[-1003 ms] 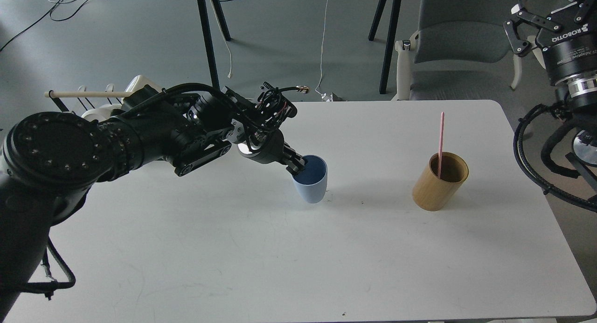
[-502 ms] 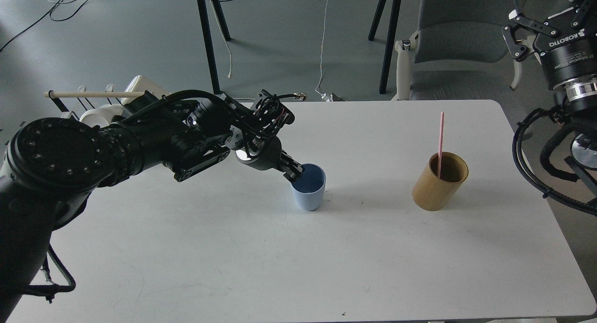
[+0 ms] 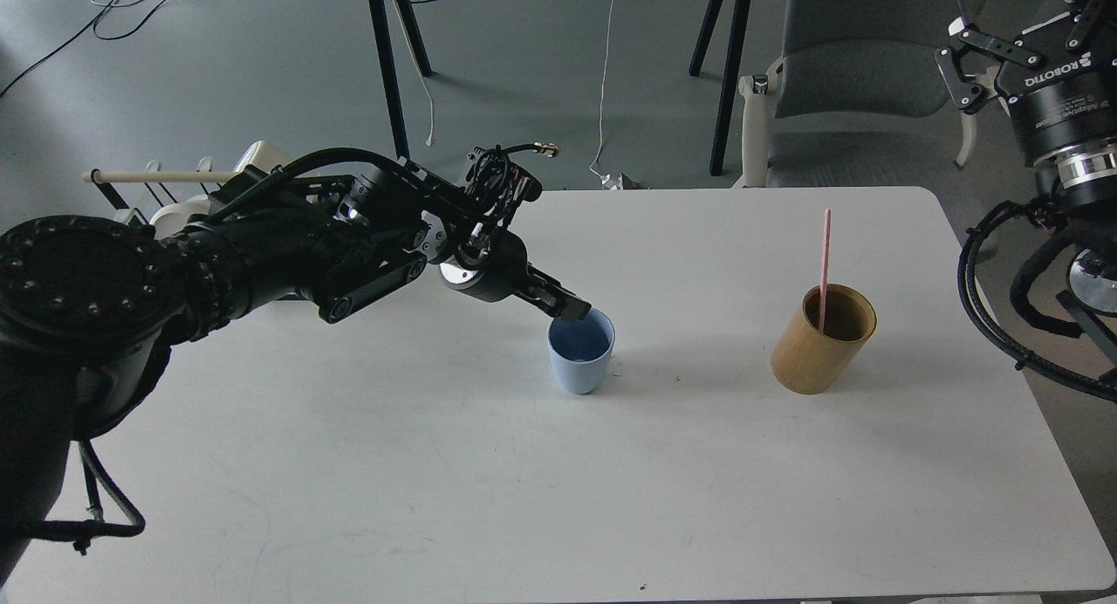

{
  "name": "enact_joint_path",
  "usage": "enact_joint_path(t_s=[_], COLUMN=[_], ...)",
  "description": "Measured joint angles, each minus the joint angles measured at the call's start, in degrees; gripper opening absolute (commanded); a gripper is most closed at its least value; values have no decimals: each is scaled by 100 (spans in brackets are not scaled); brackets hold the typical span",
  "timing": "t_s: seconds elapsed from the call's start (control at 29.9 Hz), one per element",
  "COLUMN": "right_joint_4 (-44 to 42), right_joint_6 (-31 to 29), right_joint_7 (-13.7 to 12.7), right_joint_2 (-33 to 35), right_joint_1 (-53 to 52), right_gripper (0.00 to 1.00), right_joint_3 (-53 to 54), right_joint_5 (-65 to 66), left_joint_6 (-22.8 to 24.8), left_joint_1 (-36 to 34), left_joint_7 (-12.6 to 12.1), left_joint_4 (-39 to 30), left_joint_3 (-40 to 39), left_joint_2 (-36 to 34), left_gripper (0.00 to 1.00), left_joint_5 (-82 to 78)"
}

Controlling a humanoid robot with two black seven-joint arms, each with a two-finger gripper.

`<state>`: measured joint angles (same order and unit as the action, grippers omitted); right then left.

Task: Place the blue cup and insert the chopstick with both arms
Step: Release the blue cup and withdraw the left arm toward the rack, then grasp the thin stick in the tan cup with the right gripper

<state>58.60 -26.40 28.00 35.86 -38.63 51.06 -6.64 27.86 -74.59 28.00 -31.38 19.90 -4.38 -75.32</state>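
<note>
The blue cup (image 3: 581,360) stands upright on the white table (image 3: 558,499), left of its middle. My left gripper (image 3: 573,308) is at the cup's far-left rim, its dark fingertips just over the edge; I cannot tell the fingers apart or whether they touch the cup. The pink-red chopstick (image 3: 825,259) stands upright in a tan bamboo cylinder (image 3: 816,355) on the right of the table. My right gripper (image 3: 957,63) is held high off the table's far right corner, open and empty.
A rack with a pale wooden rod (image 3: 157,176) and white mugs (image 3: 188,211) stands at the far left behind my left arm. A grey chair (image 3: 855,72) and table legs (image 3: 388,72) stand beyond the far edge.
The cup was tilted and held by its rim; it now stands upright and slightly lower. My left gripper has risen to the rim's edge. My right gripper barely moved.
</note>
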Motion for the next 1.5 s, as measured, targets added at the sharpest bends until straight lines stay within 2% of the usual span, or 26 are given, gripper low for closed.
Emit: enact_joint_path(t_s=[0.1, 0.2, 0.47, 0.6, 0.77, 0.87, 1.04, 1.27, 1.34, 1.4, 1.5], right_joint_4=[-5, 6, 361, 652, 666, 419, -112, -641, -766, -905, -1110], right_joint_6=[32, 175, 1260, 2239, 3573, 4141, 4960, 5200, 5214, 5223, 5227], right_joint_7=[0, 1, 2, 2, 2, 2, 0, 0, 0, 0, 0], right_joint_2=[56, 233, 463, 546, 551, 537, 479, 144, 10, -123, -322], right_joint_1=[-173, -323, -429, -348, -147, 22, 123, 136, 137, 143, 193], right_gripper=[99, 99, 99, 99, 99, 98, 96, 91, 86, 74, 45], right_joint_3=[-2, 11, 39, -82, -768, -1318, -2161, -2732, -2892, -3020, -3143], right_joint_5=[405, 1478, 4887, 6791, 8751, 9247, 9355, 9357, 9356, 9347, 9342], left_joint_6=[13, 15, 15, 14, 13, 11, 12, 14, 14, 14, 14], left_joint_1=[18, 150, 824, 1070, 1316, 1452, 1696, 1895, 1924, 1947, 2001], left_joint_7=[0, 0, -1, -1, -1, -1, -1, -1, -1, -1, -1], left_joint_4=[-42, -123, -199, -205, -211, -212, -254, -376, -377, -378, -379], left_joint_3=[-378, -1012, -3076, -3953, -4774, -4986, -5037, -5040, -5040, -5040, -5041], left_joint_2=[-332, -797, -1422, -1489, -1496, -1515, -1538, -1540, -1540, -1541, -1541], left_gripper=[93, 94, 95, 96, 96, 96, 97, 97, 97, 97, 97], left_joint_5=[14, 293, 2225, 3595, 5131, 5639, 5798, 5801, 5801, 5802, 5801])
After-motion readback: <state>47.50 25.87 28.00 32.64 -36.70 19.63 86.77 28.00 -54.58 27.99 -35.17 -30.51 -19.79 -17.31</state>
